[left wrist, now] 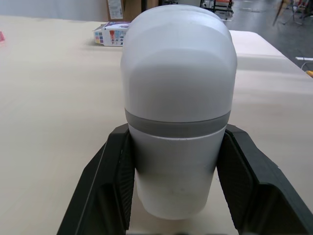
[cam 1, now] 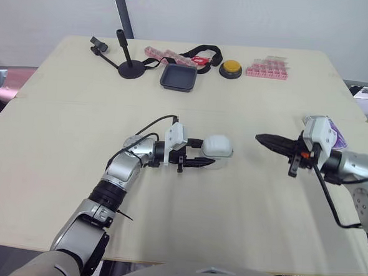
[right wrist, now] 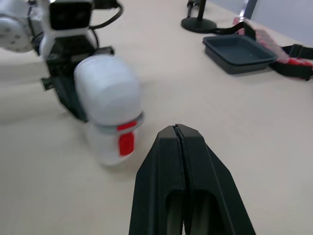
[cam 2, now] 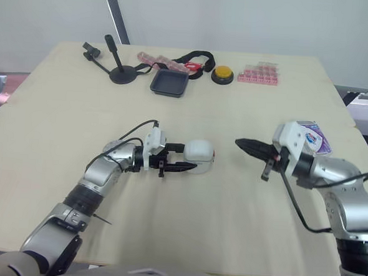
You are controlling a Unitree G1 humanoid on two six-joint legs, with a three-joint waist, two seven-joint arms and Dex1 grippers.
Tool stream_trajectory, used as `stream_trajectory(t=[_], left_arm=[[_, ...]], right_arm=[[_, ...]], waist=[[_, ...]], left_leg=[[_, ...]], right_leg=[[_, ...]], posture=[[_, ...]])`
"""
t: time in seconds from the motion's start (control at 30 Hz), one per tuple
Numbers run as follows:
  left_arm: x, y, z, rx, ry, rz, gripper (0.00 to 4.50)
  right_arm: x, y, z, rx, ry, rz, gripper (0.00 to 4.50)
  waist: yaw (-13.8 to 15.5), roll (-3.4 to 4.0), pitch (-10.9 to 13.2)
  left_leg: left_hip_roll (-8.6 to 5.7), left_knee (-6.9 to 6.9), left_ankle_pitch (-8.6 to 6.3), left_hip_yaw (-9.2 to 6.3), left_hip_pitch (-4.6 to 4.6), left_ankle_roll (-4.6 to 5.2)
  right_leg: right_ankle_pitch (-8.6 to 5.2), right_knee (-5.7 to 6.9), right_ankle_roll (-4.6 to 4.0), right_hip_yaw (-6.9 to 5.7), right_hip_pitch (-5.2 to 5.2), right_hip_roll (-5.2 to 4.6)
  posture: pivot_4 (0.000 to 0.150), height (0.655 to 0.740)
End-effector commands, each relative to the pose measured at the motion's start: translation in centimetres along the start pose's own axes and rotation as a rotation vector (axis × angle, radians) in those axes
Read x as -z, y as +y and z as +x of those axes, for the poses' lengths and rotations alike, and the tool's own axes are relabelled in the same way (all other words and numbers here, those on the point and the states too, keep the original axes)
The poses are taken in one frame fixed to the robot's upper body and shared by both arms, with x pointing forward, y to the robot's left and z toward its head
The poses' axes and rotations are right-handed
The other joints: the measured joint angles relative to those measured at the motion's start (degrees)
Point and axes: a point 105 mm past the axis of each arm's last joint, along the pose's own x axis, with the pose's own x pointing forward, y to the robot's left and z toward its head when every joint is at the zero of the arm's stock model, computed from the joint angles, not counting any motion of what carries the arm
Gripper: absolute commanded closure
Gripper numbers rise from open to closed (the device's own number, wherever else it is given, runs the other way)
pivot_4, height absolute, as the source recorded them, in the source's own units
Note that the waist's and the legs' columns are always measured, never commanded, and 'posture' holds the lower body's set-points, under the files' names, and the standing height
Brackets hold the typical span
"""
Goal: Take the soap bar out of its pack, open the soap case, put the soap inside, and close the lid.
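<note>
Grip of left hand (cam 1: 207,152): closed on white rounded plastic soap case (left wrist: 178,73), one black finger against each side, reaching up to grey band (left wrist: 176,125) round its middle. Case at mid-bench, lid shut, small red latch (right wrist: 126,143) turned toward right hand (cam 1: 260,139). Contact with pale wooden bench (cam 1: 228,228), or slight clearance above it, not determinable.

Right hand: closed on nothing, both fingers pressed flat together, tips aimed at case but apart from it.

Purple-and-white cardboard soap pack (cam 2: 314,136): on bench just beside right forearm, well apart from case. Open or sealed: cannot tell. Soap bar judged inside pack, removal not yet done.

Shallow black square tray (cam 1: 178,77) at far edge, well clear of work.

Hazards, as judgement only:
- Slip or rotation of case: smooth curved shell, hold on lower portion alone; any prod at latch from closed fingertips likely to push case out of grip.
- Blocked lid: finger ends close to band, so possibly bearing on seam.
- Sequence fault: pack unattended while one hand is committed to case; one-handed opening of carton likely to shove it along bench toward edge.
</note>
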Motion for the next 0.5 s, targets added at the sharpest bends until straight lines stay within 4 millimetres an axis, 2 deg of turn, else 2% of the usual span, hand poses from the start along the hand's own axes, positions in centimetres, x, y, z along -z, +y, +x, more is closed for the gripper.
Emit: stream_trajectory(t=[0.03, 0.13, 0.4, 0.5], left_arm=[[-1.5, 0.4, -0.7, -0.011, -0.036, -0.057, 2.63], [-1.6, 0.4, -0.9, -0.014, -0.019, -0.134, 2.63], [-1.5, -0.6, -2.0, 0.016, 0.077, -0.512, 2.63], [-0.5, -1.7, -2.9, 0.026, 0.187, -0.793, 2.63]], right_arm=[[-0.4, 2.2, -0.1, -0.105, -0.016, -0.131, 3.71], [0.4, 3.5, 0.1, -0.149, -0.025, -0.144, 2.72], [0.0, 4.2, 0.6, -0.164, -0.07, -0.152, 0.05], [-0.1, 4.0, 0.6, -0.14, -0.083, -0.124, 0.02]], waist=[[-0.12, -0.01, 0.01], [-0.31, -0.01, 0.01], [-0.23, -0.02, 0.02], [-0.17, -0.02, 0.02]], left_leg=[[0.0, 0.0, 0.0, 0.0, -0.01, 0.0], [0.0, 0.01, 0.0, 0.0, 0.01, 0.0], [0.0, -0.01, 0.0, -0.02, 0.02, 0.0], [-0.01, -0.02, 0.0, -0.01, 0.0, 0.0]], right_leg=[[0.0, 0.0, 0.0, 0.0, -0.01, -0.01], [0.0, -0.01, 0.0, -0.01, -0.02, -0.01], [0.0, 0.01, 0.0, -0.06, -0.06, -0.02], [0.0, -0.03, 0.01, -0.06, -0.06, -0.02]], posture=[[0.15, 0.74], [0.15, 0.74], [0.15, 0.74], [0.15, 0.74]])
